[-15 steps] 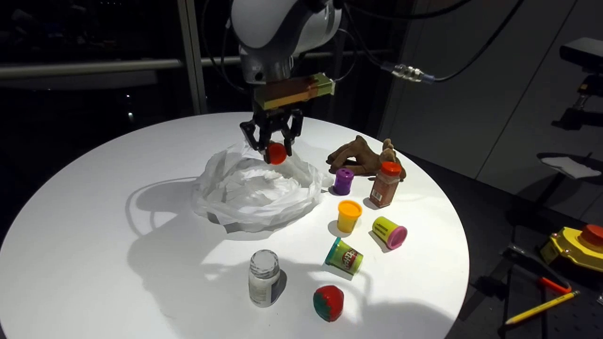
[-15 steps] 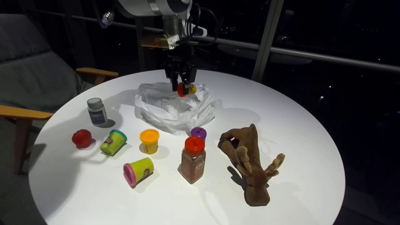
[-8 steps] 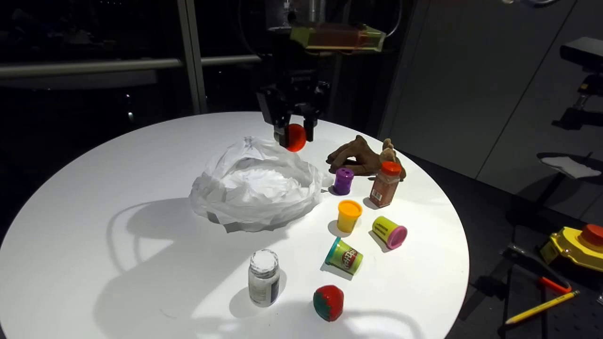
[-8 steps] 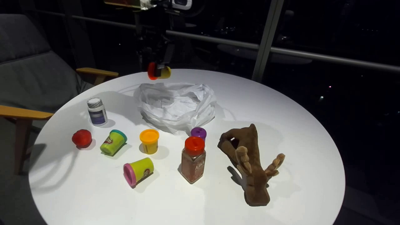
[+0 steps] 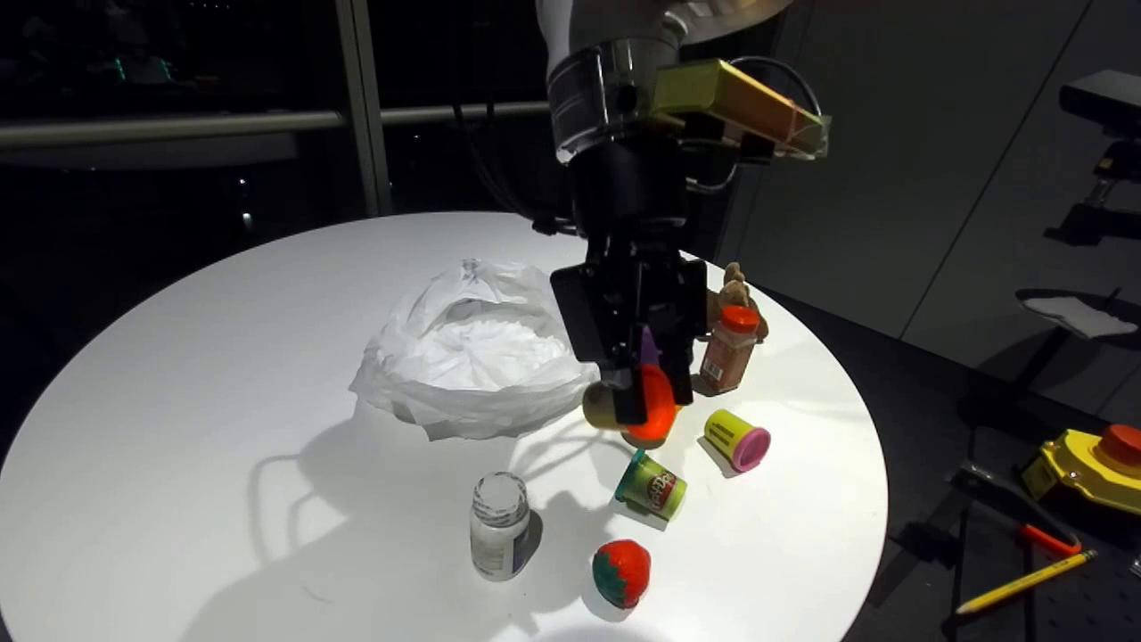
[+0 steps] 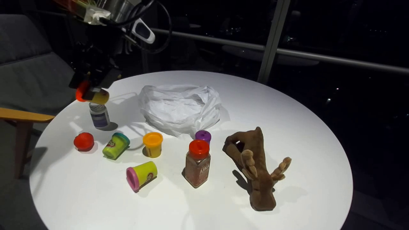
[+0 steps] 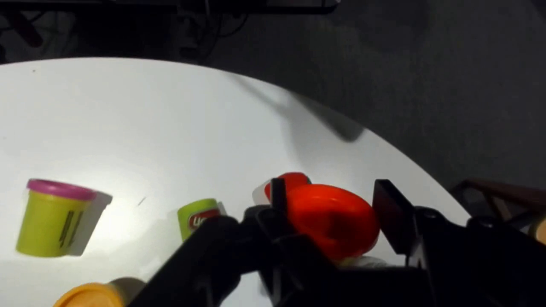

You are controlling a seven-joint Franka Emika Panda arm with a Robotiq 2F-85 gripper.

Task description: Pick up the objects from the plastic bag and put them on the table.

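Red-lidded tub [image 6: 101,96]: a second ago over the plastic bag [image 6: 174,126]; now swung off it, in an exterior view out to the bag's 9 o'clock, held aloft on its side.
Fingers [image 7: 392,217]: parted about midway, gripping the tub between them.
Bag: barely shifted; only wrinkled film shows inside, and whether its folds hide more I cannot tell.
Tabletop [image 6: 297,127]: on that same clock, white bottle [image 6: 99,118] at 9, strawberry [image 6: 84,141] at 8, brown moose [image 6: 260,161] at 4.
Tub's next stop: lifting-out looks done, so only the set-down seems left for it, probably around 8 or 9, where bottle or strawberry could get knocked.
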